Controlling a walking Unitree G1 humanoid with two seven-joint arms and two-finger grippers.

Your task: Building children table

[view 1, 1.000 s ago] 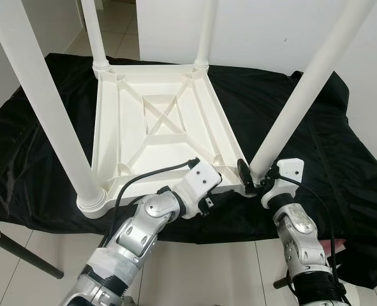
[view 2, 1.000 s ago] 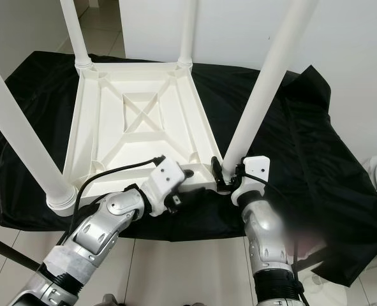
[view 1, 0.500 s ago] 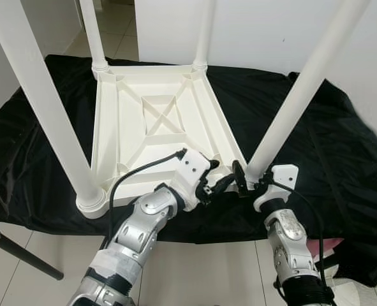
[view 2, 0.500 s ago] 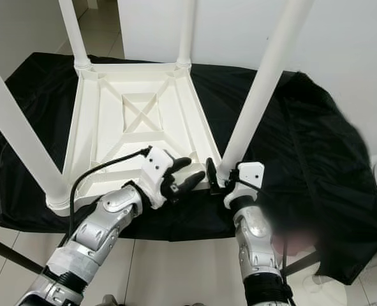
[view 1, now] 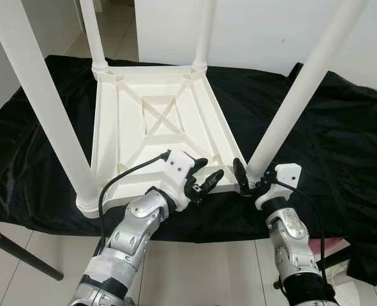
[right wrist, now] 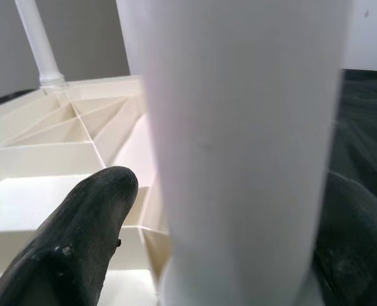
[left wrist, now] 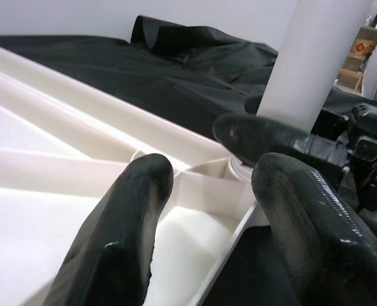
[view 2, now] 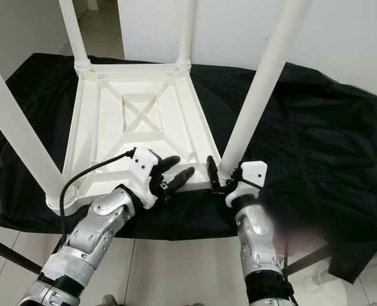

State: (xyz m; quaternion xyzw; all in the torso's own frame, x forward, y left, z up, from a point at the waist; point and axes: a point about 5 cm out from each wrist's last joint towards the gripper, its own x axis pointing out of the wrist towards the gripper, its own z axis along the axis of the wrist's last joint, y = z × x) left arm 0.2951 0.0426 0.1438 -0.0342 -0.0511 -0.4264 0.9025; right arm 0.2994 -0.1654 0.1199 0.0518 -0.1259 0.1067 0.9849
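Black cloth (view 1: pixel 328 121) is draped over the desk, beyond which a white wall and pale floor tiles can be seen. On the cloth the white plastic children's table (view 1: pixel 153 127) is laid upside down, its ribbed underside facing up and all four legs standing in their corner sockets. The near right leg (view 1: pixel 296 95) is straddled at its base by the right pincer (view 1: pixel 247 182), one finger on each side; whether it is actually clamped cannot be told. The left pincer (view 1: pixel 204 177) is held partly spread and empty just above the near rim, close to the same corner. The table is judged to be light, hollow moulded plastic, stiff across the ribs yet smooth and rather slippery on the round legs. A leg would best be taken low, near its collar, where leverage on the socket is small; the top would best be held at the rim or a rib, where the fingers can hook an edge.
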